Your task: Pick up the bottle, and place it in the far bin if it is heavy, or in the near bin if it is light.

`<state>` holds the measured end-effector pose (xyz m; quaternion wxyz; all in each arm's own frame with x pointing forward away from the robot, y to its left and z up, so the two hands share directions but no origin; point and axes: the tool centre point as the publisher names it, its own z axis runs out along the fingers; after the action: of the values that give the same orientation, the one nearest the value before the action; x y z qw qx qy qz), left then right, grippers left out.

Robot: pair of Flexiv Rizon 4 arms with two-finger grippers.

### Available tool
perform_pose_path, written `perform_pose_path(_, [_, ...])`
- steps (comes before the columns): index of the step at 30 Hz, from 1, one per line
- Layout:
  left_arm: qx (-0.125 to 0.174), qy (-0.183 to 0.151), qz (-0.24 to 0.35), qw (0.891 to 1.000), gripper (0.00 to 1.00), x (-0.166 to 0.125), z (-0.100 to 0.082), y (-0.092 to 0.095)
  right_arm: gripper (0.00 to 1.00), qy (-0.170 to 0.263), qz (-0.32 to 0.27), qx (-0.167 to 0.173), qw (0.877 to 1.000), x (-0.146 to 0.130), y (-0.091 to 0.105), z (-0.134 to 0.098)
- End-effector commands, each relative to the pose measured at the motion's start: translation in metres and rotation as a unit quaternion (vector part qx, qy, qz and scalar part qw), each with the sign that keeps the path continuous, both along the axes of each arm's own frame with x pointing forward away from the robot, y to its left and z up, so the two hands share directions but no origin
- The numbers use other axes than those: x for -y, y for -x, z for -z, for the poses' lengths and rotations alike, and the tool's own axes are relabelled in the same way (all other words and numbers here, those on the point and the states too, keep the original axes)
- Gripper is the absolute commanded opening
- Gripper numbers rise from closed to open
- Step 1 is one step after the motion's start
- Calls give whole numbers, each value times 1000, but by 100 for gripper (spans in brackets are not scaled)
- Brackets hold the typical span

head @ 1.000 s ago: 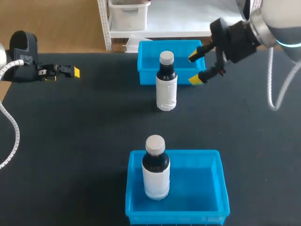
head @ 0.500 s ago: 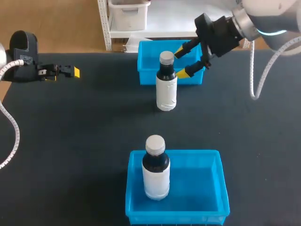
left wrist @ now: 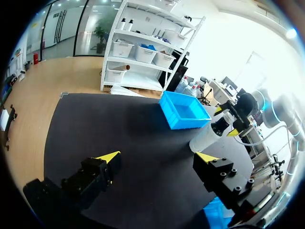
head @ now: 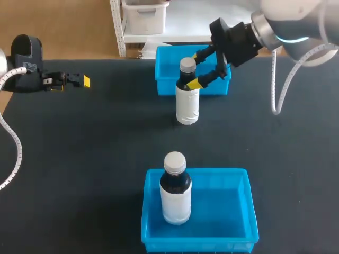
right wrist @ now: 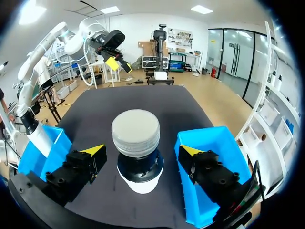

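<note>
Gaps flank the bottle in the wrist view only: my right end effector stands open; far bin just behind.

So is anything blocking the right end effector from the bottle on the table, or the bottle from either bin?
Nothing visible does. The right end effector has its open fingers either side of the bottle, not touching. The far bin sits behind it; the near bin holds a second bottle, with room beside.
</note>
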<state>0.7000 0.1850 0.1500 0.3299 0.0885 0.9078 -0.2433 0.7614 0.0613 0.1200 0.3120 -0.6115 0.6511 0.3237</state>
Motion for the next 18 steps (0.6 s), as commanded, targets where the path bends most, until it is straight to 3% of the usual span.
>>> perform_pose_path(1, [0,0,0,1000,100,0,0,0,100,-1,0,0,1000,-5,-3,2])
perform_pose_path(18, [0,0,0,1000,100,0,0,0,100,-5,-1,-2,1000,-12,-2,2])
